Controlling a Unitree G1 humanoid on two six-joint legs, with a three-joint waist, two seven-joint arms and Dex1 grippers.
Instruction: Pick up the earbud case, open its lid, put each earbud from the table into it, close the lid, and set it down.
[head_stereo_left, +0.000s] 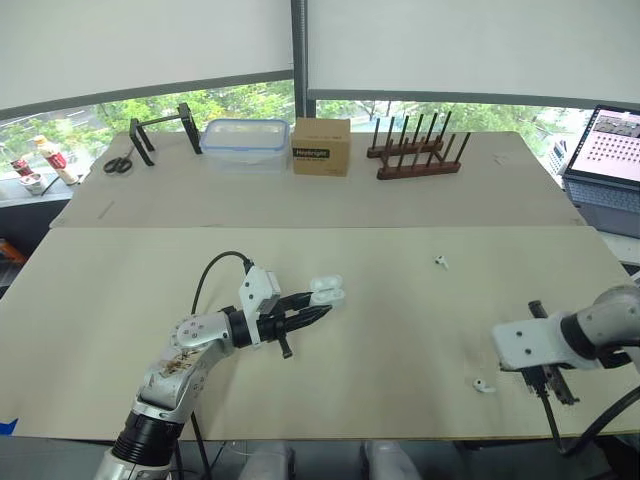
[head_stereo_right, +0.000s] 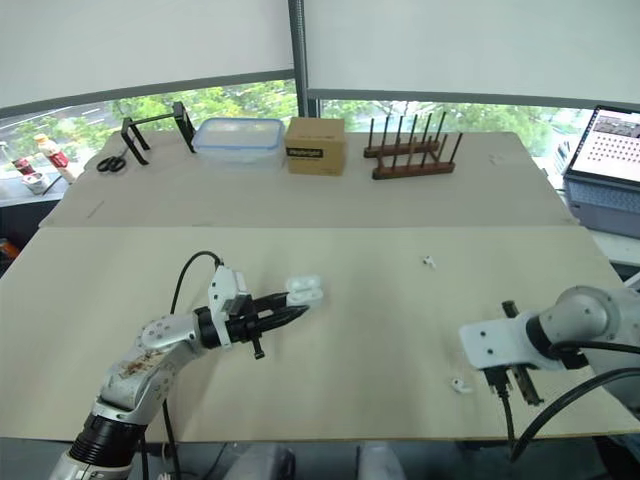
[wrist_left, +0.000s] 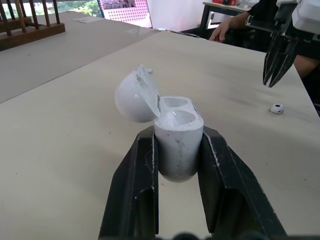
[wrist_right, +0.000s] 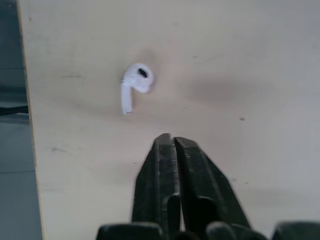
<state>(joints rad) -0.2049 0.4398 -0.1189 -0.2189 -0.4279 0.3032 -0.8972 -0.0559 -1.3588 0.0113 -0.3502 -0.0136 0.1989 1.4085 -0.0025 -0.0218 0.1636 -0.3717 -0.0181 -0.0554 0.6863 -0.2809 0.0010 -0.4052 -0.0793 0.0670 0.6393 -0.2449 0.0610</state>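
Earbud case (wrist_left: 177, 145) is clamped upright in our left gripper (head_stereo_left: 318, 308), over the table (head_stereo_left: 400, 340) with its lid (wrist_left: 132, 97) flipped open. We've got the right gripper (wrist_right: 172, 142) pinched shut on nothing, just beside one earbud (wrist_right: 134, 85) near the front edge. The second earbud (head_stereo_left: 440, 262) lies farther back, well apart.

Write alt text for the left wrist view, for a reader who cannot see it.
The left gripper clamps a white plastic earbud case in its black jaws, lid flipped open, both wells empty. Beyond it on the beige tabletop lies one white earbud, with the right gripper hanging shut near it.
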